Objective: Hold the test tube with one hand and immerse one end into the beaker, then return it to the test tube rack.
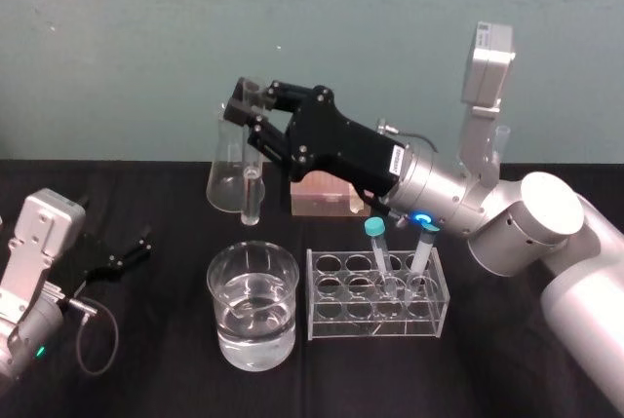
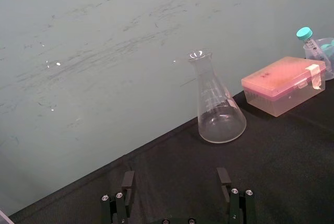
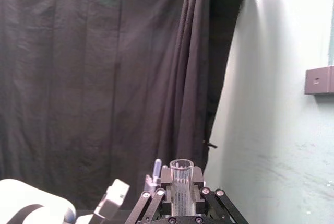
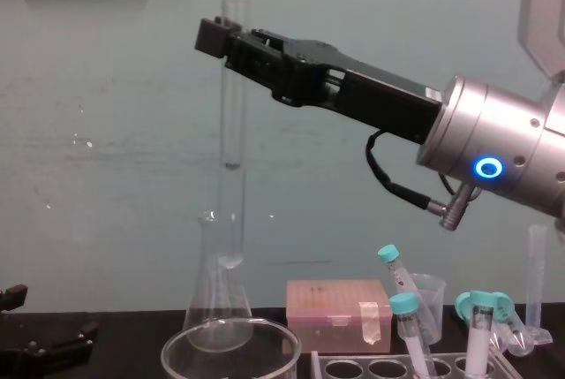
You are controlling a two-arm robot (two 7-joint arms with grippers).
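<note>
Your right gripper (image 1: 249, 96) is clamped narrow on the top end of the test tube (image 1: 252, 194), and the right wrist view shows the open mouth of the glass pinched snugly between the black fingers (image 3: 156, 195). You've got the tube hanging upright, high over the table, and that's a clean vertical hold.

Now look where it sits. Its rounded lower end hangs in front of the conical flask (image 1: 229, 170) and just past the far rim of the beaker (image 1: 219, 267). In the chest view that tip is well above the beaker's rim, so nothing is in the water right now. The beaker stands near you, partly filled, just left of the test tube rack (image 1: 312, 296).

So what's the score? The tube is out of the rack and firmly in hand, so that part looks done. The glass tip is dry of the beaker at this instant, and I can't tell from here whether it has been wetted. If not, you need to come nearer and straight down for the dip. The return is certainly left: the rack has empty holes on its left side, with two teal-capped tubes (image 1: 375, 243) leaning on its right.

Your left gripper (image 1: 139, 247) lies parked at the far left of the table, fingers spread wide, holding nothing.
</note>
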